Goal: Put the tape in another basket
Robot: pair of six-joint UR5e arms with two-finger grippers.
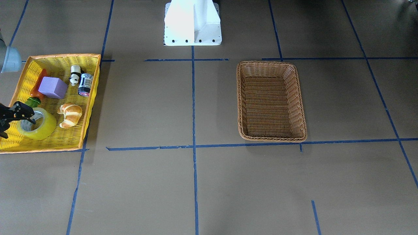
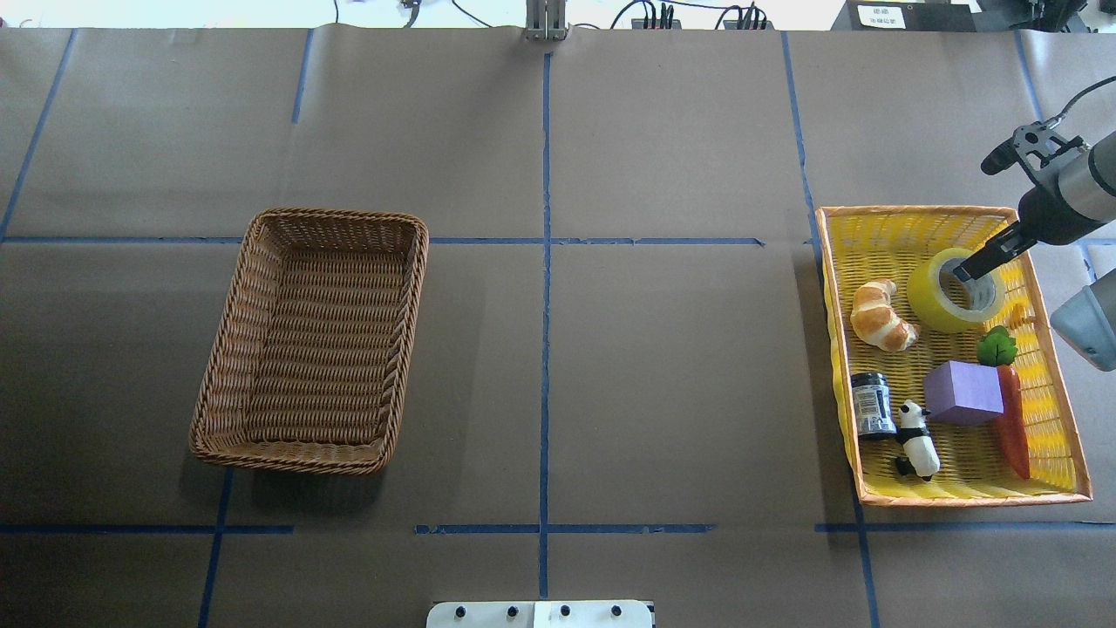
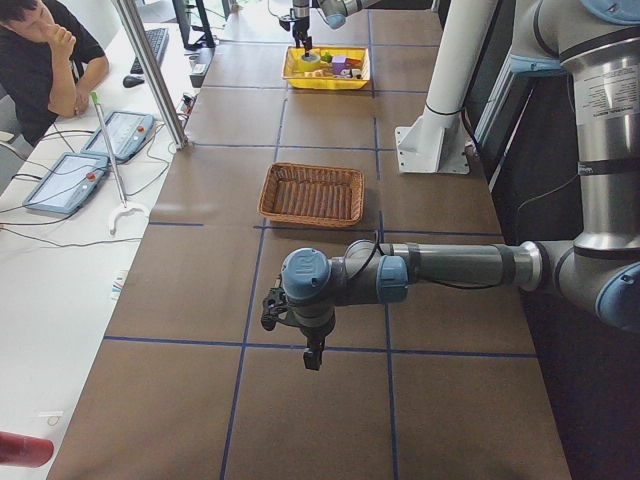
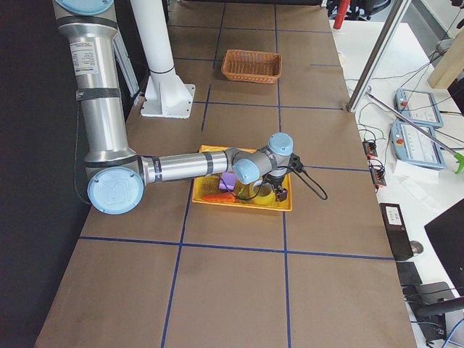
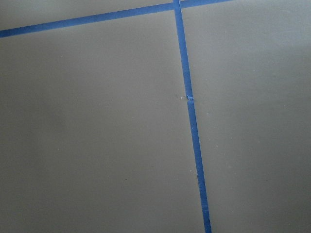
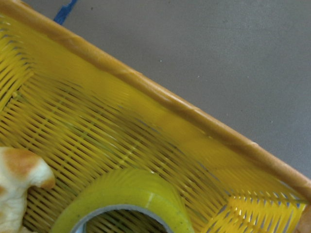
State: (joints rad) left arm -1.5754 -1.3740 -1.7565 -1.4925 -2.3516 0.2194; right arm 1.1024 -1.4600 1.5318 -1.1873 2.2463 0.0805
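The tape, a yellow-green roll with a pale core, lies flat in the yellow mesh basket at the table's right end. It also shows in the overhead view and the right wrist view. My right gripper is down at the roll and open. One finger reaches into the core, and the other seems to be outside the roll's wall. The brown wicker basket stands empty on the left half. My left gripper hangs over bare table, far from both baskets; I cannot tell its state.
The yellow basket also holds a croissant, a purple block, a carrot, a panda figure and a small can. The white robot base stands at the table's middle edge. An operator sits alongside.
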